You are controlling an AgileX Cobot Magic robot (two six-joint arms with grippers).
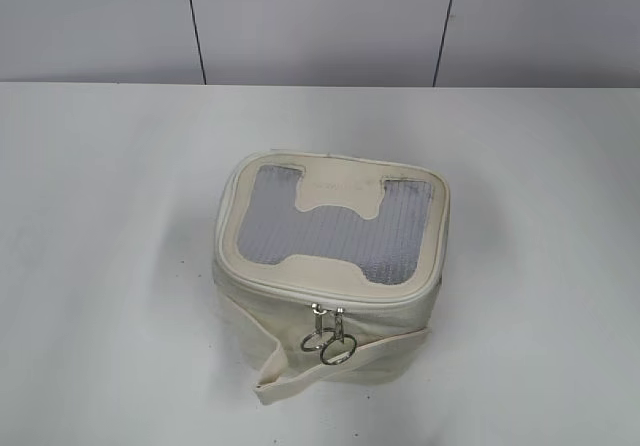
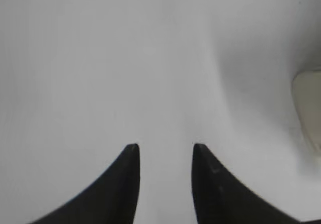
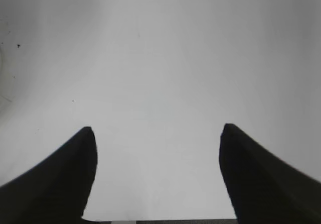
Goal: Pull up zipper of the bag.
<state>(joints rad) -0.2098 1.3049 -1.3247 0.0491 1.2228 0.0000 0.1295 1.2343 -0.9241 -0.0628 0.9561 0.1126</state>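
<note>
The cream-white bag (image 1: pixel 330 311) stands in the middle of the white table in the exterior view. Its lid has a grey ribbed H-shaped panel between two cream patches. The zipper (image 1: pixel 300 296) runs round the lid rim. Its two silver pulls with rings (image 1: pixel 330 338) hang together at the front. A loose cream strap (image 1: pixel 300 366) sags round the body. Neither arm shows in the exterior view. My left gripper (image 2: pixel 163 146) is open over bare table, with an edge of the bag (image 2: pixel 308 103) at the right. My right gripper (image 3: pixel 158 128) is wide open over bare table.
The white table (image 1: pixel 100 216) runs back to a grey panelled wall (image 1: pixel 320 21). Small dark specks (image 3: pixel 18 45) mark the table in the right wrist view.
</note>
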